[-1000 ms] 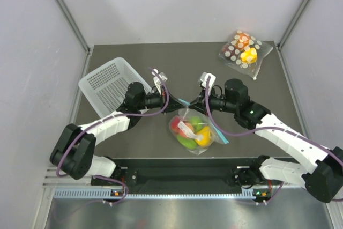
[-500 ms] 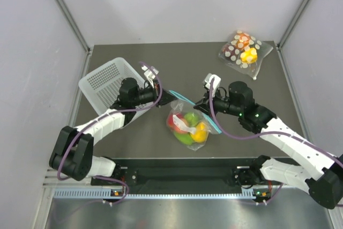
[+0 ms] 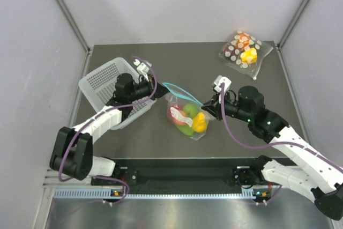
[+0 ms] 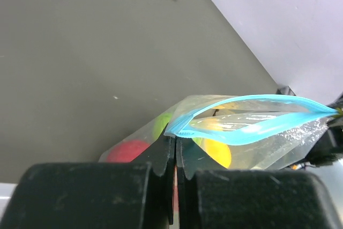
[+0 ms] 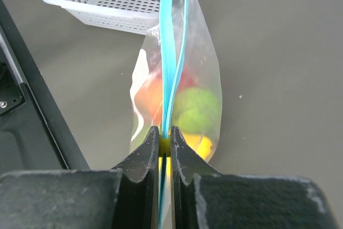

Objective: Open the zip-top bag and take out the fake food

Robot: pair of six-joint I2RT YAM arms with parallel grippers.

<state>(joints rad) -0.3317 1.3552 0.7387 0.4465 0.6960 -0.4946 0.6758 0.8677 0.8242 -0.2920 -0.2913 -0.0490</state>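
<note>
The clear zip-top bag (image 3: 186, 112) with a teal-blue zip strip (image 3: 179, 90) hangs stretched between both grippers above the table. Red, green and yellow fake food (image 3: 186, 119) sits inside it. My left gripper (image 3: 158, 85) is shut on the strip's left end (image 4: 177, 132). My right gripper (image 3: 206, 105) is shut on the strip's right end (image 5: 166, 139). In the left wrist view the mouth (image 4: 246, 119) gapes open between the two strip halves. The right wrist view shows red, green (image 5: 197, 108) and yellow fruit through the plastic.
A white perforated basket (image 3: 109, 85) stands at the left, under my left arm; it also shows in the right wrist view (image 5: 102, 1). A polka-dot bag (image 3: 244, 51) with yellow and orange pieces lies at the back right corner.
Both grippers have pulled apart, the left one left toward the basket and the right one right. The bag's strip has stretched out and its mouth has opened.
</note>
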